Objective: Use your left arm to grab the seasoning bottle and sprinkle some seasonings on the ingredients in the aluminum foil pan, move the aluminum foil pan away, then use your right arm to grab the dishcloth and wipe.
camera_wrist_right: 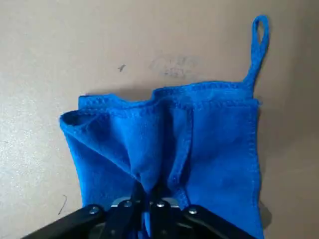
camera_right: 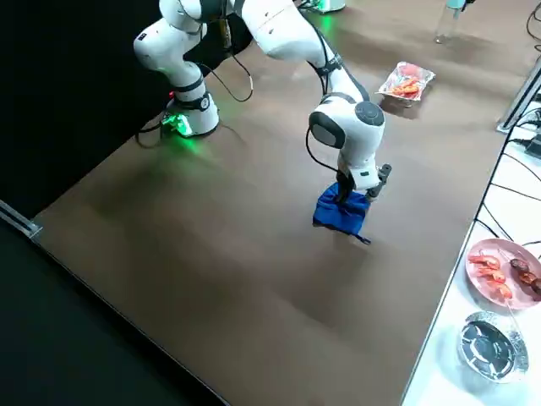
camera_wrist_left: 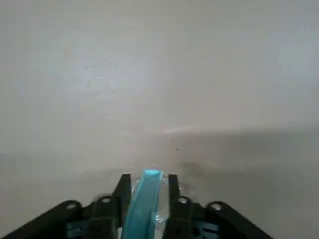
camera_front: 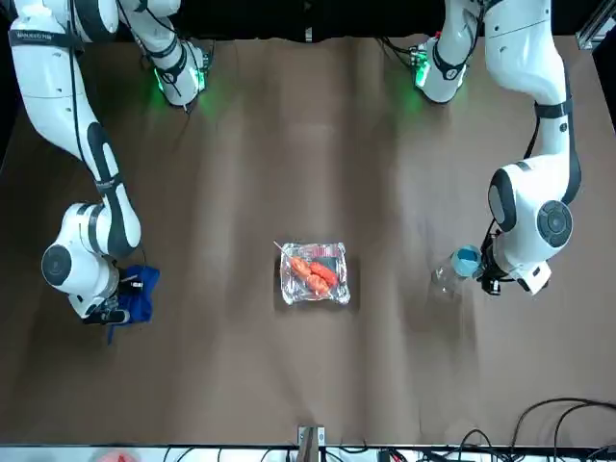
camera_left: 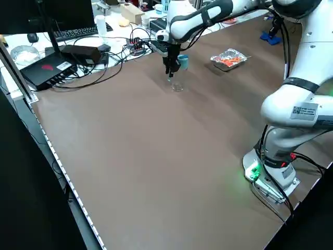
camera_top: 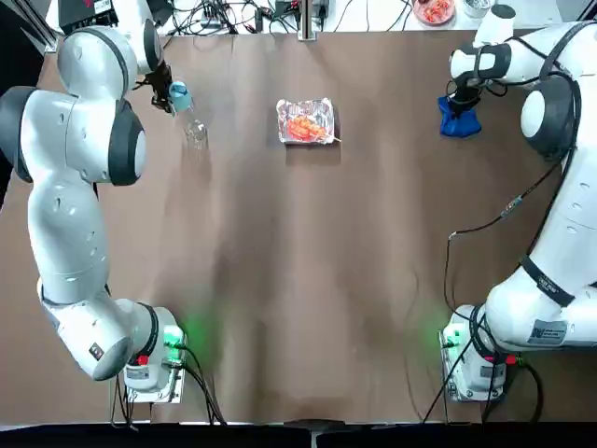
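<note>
Brown covering spreads over the surface [camera_top: 308, 280], with cables and a monitor [camera_left: 47, 15] just beyond its far left part. Green light glows at both arm bases.

Near the far left corner, the seasoning bottle [camera_top: 191, 117] stands roughly upright, its long axis close to vertical, pale blue cap up and clear body pointing down. The left hand [camera_wrist_left: 148, 199] holds it at the cap, one finger on each side, so the body hangs below the fingers.

Toward the far edge, between the two hands and well apart from both, the aluminum foil pan [camera_front: 315, 273] sits squarely, the orange-red ingredients [camera_front: 316, 274] inside and a thin stick poking past its rim toward the robot's right.

On the far right side, the right hand [camera_wrist_right: 144, 204] is pinched narrow on the dishcloth [camera_wrist_right: 159, 144]. Bunched at the grip, the cloth spreads out beyond the fingertips, its loop sticking out from one corner.
</note>
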Controlling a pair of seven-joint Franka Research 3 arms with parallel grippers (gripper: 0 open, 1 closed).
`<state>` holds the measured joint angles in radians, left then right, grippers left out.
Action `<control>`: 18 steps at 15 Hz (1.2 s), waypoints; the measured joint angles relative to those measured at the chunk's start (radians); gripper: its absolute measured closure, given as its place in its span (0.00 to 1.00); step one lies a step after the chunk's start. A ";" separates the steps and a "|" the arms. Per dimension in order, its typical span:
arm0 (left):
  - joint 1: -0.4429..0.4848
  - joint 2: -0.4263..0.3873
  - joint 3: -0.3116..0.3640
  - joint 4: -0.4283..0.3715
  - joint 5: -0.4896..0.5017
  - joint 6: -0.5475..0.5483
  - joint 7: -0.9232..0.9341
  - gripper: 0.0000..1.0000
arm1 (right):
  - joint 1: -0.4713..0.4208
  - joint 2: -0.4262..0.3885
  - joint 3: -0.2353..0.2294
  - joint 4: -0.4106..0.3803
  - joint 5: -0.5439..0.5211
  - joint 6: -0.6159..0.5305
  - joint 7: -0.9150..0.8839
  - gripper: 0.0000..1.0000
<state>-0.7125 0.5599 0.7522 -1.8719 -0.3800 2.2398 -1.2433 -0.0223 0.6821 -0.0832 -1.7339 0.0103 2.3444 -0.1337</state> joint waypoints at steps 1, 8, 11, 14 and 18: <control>0.003 0.000 0.000 0.004 0.000 0.000 0.000 0.51 | 0.000 0.000 0.000 0.000 0.000 -0.001 0.000 0.93; 0.022 -0.010 0.012 0.133 0.000 -0.164 0.000 0.01 | -0.001 0.000 -0.001 0.002 0.000 -0.002 0.000 0.93; 0.060 -0.038 0.014 0.307 0.018 -0.408 0.004 0.01 | -0.001 -0.001 -0.002 0.006 0.000 -0.010 0.000 0.93; 0.054 -0.069 0.007 0.370 0.029 -0.493 0.085 0.00 | -0.001 -0.010 -0.002 0.023 0.000 -0.044 0.000 0.93; -0.011 -0.096 -0.039 0.377 0.029 -0.504 0.361 0.00 | 0.003 -0.075 -0.001 0.038 0.000 -0.146 0.002 0.93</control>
<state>-0.7237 0.4642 0.7137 -1.4946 -0.3514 1.7363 -0.8821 -0.0189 0.6070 -0.0839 -1.6955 0.0106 2.1987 -0.1322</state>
